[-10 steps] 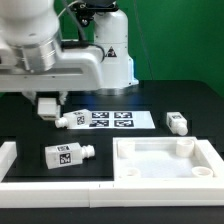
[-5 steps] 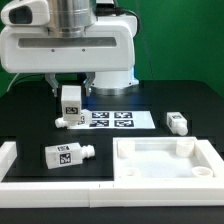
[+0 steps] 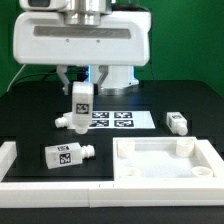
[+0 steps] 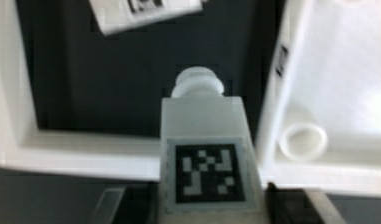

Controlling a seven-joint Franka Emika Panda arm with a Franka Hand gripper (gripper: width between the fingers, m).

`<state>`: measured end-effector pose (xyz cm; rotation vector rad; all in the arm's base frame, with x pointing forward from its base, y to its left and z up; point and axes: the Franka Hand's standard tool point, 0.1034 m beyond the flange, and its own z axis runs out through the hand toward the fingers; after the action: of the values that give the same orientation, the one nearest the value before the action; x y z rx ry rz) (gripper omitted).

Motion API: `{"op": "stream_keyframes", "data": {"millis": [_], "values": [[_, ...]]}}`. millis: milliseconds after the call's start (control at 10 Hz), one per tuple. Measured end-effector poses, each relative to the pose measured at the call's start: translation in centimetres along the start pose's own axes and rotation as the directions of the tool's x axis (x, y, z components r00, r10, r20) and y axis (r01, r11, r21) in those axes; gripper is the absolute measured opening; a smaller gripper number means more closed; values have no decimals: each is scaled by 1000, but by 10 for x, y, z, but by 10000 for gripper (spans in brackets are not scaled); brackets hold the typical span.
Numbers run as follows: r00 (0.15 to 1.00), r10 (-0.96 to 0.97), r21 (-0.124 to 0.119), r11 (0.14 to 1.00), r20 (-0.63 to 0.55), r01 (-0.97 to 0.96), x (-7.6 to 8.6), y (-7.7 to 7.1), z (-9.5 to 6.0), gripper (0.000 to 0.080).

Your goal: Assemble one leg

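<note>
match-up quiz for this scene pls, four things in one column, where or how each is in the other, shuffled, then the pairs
Things:
1 gripper
2 marker board
3 panel
4 front leg

Place or state:
a lies on its side on the table, exterior view's left
b thin, flat, carries tags
c shut on the held leg, near upright
d raised rim, exterior view's right

Pairs: 1c, 2b, 3d, 4a

Black table (image 3: 25, 112), green backdrop (image 3: 190, 40).

Black table (image 3: 192, 100) — carries marker board (image 3: 118, 119), rimmed panel (image 3: 160, 160), leg (image 3: 68, 154), second leg (image 3: 177, 122).
</note>
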<state>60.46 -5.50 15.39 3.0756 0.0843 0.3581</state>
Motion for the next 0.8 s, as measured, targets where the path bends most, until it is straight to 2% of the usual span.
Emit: {"op": "stream_keyframes", "data": {"millis": [100,200,300,400,600,700,800], "values": [[998,-7,-3,1000,-67,7,16,-13,-6,285],[990,-25,-18,1000,-136,23,23,-14,-9,285],[979,-35,-42,999,-200,27,20,-7,-7,285],[979,-35,-45,999,-202,27,15,-7,-5,285],[979,-37,-43,999,-200,29,17,-8,-5,285],[979,-14,-33,999,-202,8,18,-15,-6,285],[977,38,0,999,-208,-39,25,-39,-10,285]]}}
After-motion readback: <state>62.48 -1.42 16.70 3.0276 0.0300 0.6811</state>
